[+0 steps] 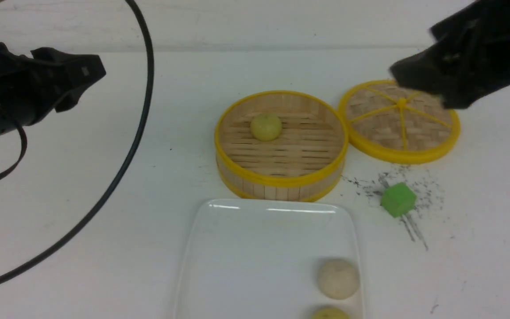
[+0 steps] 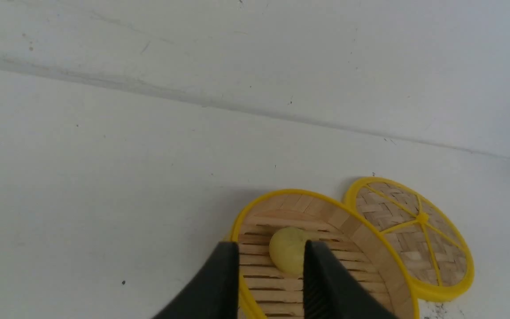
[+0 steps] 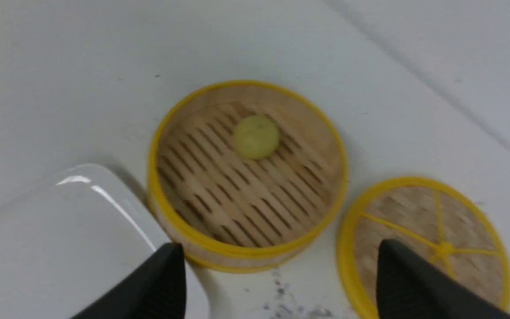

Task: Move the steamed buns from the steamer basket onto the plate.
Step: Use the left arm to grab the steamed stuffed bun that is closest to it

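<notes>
Three steamed buns were counted. One yellow bun was seen in the one steamer basket, toward 10 o'clock. One beige bun and a second yellow bun were seen on the one plate, near 5 o'clock. One lid was laid at the basket's 3 o'clock. One green cube was seen at its 4 o'clock. The left fingers were held partly open and the right fingers wide open. Nothing was held.

Glossy white plate, slatted-bamboo steamer basket with smooth yellow rims, woven-bamboo lid, matt, faintly dimpled steamed buns, matt green cube, on a smooth matt white desk with dark smudges.
</notes>
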Available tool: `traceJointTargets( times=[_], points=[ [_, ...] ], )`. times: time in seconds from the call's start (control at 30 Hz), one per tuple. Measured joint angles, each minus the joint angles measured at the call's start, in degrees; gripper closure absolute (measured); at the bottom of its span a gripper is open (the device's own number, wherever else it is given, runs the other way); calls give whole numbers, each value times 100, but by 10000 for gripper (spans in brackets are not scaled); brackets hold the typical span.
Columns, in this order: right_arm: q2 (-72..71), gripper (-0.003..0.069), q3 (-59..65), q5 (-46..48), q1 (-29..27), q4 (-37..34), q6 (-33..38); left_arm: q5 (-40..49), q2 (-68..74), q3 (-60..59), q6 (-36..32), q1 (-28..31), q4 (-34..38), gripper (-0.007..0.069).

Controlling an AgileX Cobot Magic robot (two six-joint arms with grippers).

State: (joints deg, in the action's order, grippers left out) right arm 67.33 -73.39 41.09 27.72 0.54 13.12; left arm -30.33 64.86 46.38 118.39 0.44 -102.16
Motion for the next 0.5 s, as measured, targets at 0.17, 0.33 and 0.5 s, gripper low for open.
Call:
traceJointTargets(
  times=[0.17, 0.33, 0.5],
  points=[
    [-455, 100, 0, 747, -241, 1907, -1829, -80, 165, 0, -18, 0, -12, 384],
    [-836, 100, 0, 1179, -266, 2562, -2725, -193, 177, 0, -671, 0, 203, 384],
    [-1180, 100, 0, 1306, -266, 2258, -2844, -456, 177, 0, -1398, 0, 598, 384]
  ],
)
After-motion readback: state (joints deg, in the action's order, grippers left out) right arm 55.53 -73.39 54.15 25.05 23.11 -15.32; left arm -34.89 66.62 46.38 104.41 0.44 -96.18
